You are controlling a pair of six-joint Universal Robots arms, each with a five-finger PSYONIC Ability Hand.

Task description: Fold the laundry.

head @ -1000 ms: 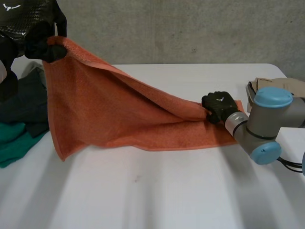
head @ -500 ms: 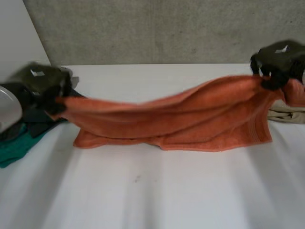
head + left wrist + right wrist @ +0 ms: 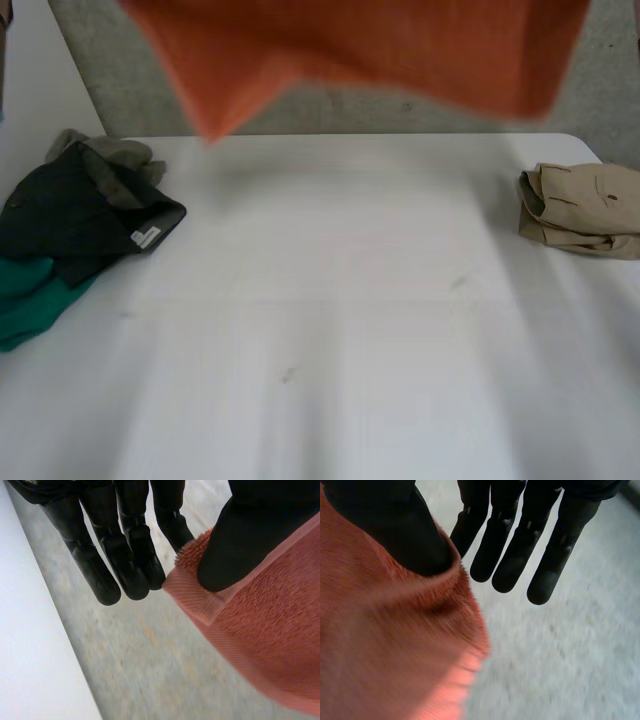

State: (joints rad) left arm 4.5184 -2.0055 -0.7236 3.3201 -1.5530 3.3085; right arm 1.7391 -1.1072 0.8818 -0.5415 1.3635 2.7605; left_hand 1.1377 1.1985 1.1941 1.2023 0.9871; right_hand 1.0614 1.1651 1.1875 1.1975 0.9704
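Note:
An orange towel (image 3: 380, 55) hangs spread in the air high above the white table (image 3: 330, 330), with one lower corner drooping toward the left. In the left wrist view my left hand (image 3: 125, 555) pinches a hemmed corner of the towel (image 3: 270, 630) under its thumb, while the other fingers stay straight beside it. In the right wrist view my right hand (image 3: 520, 545) presses its thumb into the towel's edge (image 3: 385, 650); cloth bunches under the thumb, and the other fingers reach out straight past it.
A dark garment pile (image 3: 70, 215) lies at the table's left edge over a green cloth (image 3: 25, 300). A folded beige garment (image 3: 580, 210) sits at the right edge. A grey wall stands behind the table.
The towel has been lifted off the table and now hangs high above it. Both hands rose with it, past the top of the head view.

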